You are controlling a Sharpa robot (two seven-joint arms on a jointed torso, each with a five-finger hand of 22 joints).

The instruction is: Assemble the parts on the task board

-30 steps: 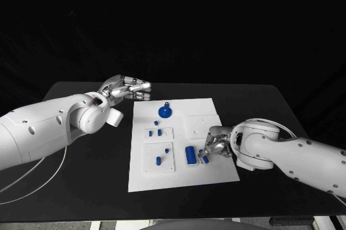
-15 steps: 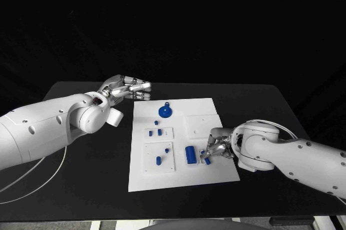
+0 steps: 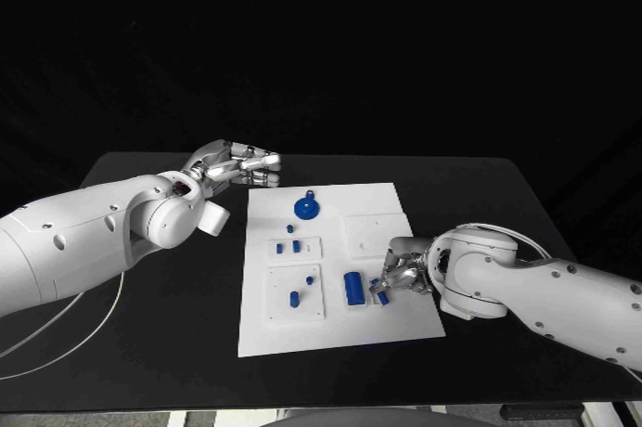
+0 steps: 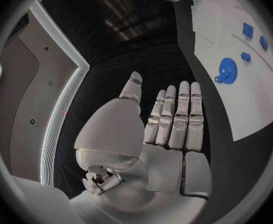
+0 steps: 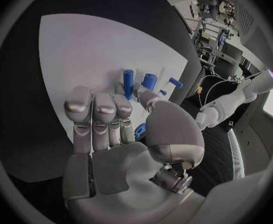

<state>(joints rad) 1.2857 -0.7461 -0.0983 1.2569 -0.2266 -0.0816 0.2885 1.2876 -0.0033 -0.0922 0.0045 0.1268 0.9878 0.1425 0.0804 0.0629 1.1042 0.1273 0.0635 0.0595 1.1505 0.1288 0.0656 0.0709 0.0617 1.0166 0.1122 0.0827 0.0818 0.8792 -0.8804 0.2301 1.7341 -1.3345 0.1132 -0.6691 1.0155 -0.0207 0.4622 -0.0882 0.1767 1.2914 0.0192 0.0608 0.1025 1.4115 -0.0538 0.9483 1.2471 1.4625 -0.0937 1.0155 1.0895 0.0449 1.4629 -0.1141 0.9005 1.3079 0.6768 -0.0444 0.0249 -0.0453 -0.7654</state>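
Right wrist view: right hand (image 5: 121, 129) pinches a small blue part (image 5: 139, 130).

A black table (image 3: 160, 288) is seen across the lower half of the head view, and a white task board (image 3: 381, 200) is laid flat on it near the middle of the frame, its long side running from upper to lower frame.

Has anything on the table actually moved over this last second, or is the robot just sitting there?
Almost nothing. The right hand has shifted very slightly over the task board, keeping its fingers around a small blue part beside the blue cylinder. The left hand stays open off the board's far corner, and the blue gear has not moved.
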